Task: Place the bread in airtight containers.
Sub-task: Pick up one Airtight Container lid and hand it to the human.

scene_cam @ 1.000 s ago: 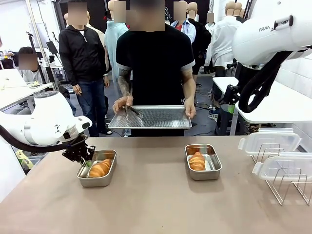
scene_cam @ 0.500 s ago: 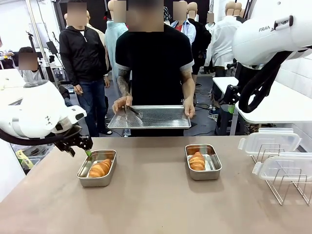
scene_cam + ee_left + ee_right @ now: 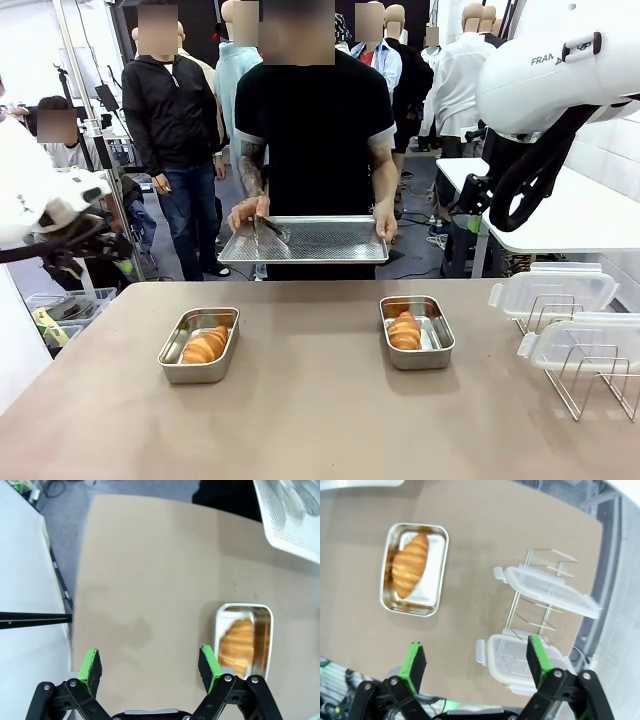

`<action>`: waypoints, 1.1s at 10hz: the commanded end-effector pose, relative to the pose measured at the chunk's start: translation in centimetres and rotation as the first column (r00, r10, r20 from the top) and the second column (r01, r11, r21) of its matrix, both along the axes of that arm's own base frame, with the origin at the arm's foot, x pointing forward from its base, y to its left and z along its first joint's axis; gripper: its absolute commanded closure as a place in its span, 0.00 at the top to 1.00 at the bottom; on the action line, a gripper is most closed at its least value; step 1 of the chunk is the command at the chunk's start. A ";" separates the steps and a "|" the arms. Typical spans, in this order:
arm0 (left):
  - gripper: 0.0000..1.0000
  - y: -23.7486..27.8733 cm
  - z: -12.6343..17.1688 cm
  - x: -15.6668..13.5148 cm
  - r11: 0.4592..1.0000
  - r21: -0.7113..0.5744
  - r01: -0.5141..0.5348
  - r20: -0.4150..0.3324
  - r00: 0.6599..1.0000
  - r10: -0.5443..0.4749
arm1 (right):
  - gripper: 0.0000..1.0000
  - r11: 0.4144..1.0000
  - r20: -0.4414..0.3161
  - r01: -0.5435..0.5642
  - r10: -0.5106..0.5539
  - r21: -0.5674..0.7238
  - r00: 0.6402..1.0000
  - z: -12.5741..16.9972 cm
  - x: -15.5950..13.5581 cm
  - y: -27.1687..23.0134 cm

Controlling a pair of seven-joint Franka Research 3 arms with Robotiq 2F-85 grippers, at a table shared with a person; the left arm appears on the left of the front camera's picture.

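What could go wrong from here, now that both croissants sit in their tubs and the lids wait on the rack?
1. The two clear lids lean close together in a thin wire rack near the edge of the table. The right claw, open, might drag the rack or dislodge the second lid.
2. The left croissant lies slanted in its tub; a lid may pinch it.
3. The tubs stand loose, so pressing could slide them.
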State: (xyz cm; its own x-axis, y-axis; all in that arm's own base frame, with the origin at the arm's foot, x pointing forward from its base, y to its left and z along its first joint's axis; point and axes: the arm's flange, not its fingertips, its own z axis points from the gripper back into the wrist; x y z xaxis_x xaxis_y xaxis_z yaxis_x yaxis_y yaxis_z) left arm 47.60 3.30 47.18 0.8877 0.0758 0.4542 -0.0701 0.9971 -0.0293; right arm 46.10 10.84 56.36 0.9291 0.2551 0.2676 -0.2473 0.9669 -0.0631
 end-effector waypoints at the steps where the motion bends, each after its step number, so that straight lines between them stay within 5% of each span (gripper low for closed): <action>1: 1.00 3.1 0.4 -0.1 1.000 0.005 0.013 -0.016 1.000 -0.013 | 1.00 1.000 0.004 0.005 -0.005 -0.002 1.000 0.0 0.1 0.1; 11: 1.00 5.1 0.5 -0.4 0.999 0.005 -0.034 -0.005 0.999 0.034 | 1.00 1.000 0.004 0.005 -0.005 -0.002 1.000 0.0 0.1 0.1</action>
State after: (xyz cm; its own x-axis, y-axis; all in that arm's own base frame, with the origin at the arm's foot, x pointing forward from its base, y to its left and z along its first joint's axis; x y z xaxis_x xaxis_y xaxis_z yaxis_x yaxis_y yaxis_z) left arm 47.45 8.45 47.57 0.8879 0.1000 0.4491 -0.1000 0.9947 -0.0237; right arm 46.10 10.85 56.36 0.9291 0.2553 0.2676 -0.2475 0.9668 -0.0632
